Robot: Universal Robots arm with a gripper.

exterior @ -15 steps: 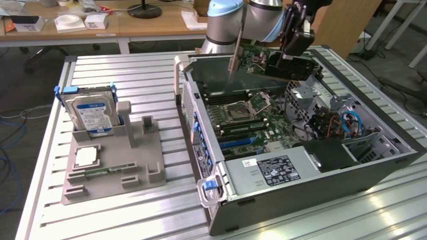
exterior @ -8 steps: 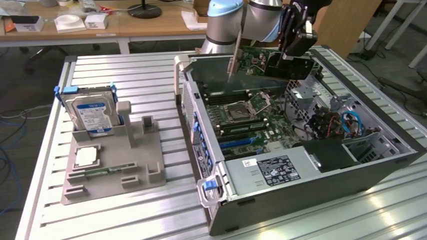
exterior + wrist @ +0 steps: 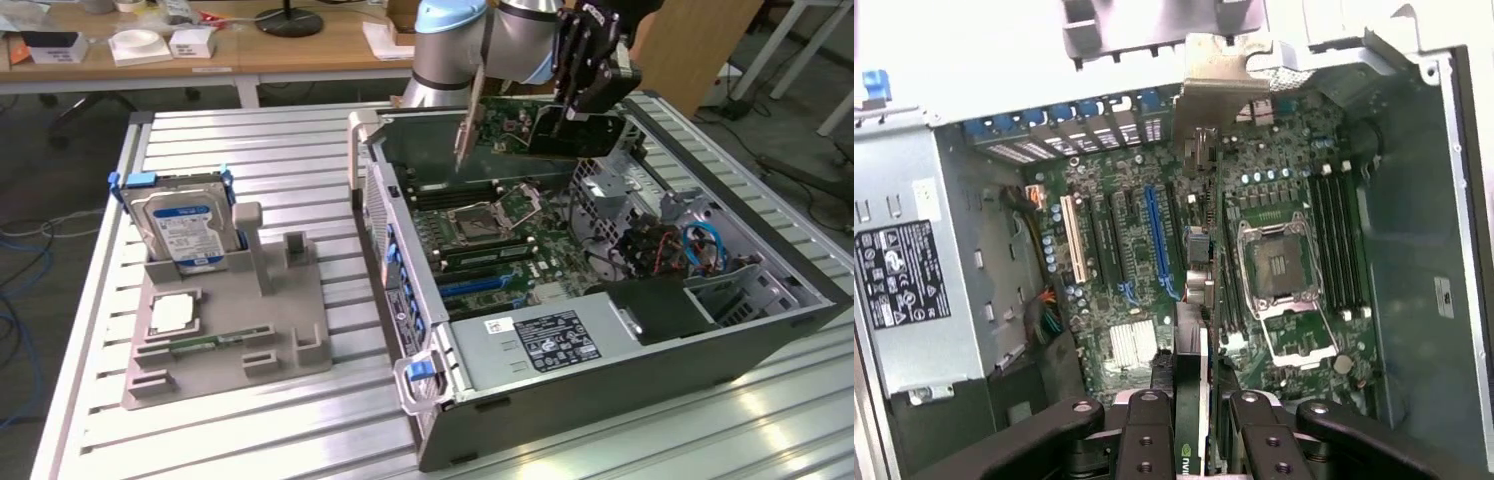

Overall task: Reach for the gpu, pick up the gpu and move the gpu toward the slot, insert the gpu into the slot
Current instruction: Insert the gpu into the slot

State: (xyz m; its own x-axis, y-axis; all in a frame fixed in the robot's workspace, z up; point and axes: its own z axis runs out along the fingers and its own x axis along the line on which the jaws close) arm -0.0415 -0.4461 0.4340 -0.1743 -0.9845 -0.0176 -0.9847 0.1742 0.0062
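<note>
Card aloft. The fingers [image 3: 1147, 428] are closed most of the way, clamped on the gpu's [image 3: 531, 128] upper edge. It hangs edge-down beneath them over the open case [image 3: 747, 330], likely so its connector faces the blue slot [image 3: 1151, 240] below.

Slatted metal table [image 3: 240, 150]: grey fixture tray [image 3: 267, 312], open computer case [image 3: 694, 352].

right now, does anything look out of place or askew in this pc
the gpu hangs above the open case, gripped in the jaws, unseated; the cpu socket stands open with no chip.
</note>
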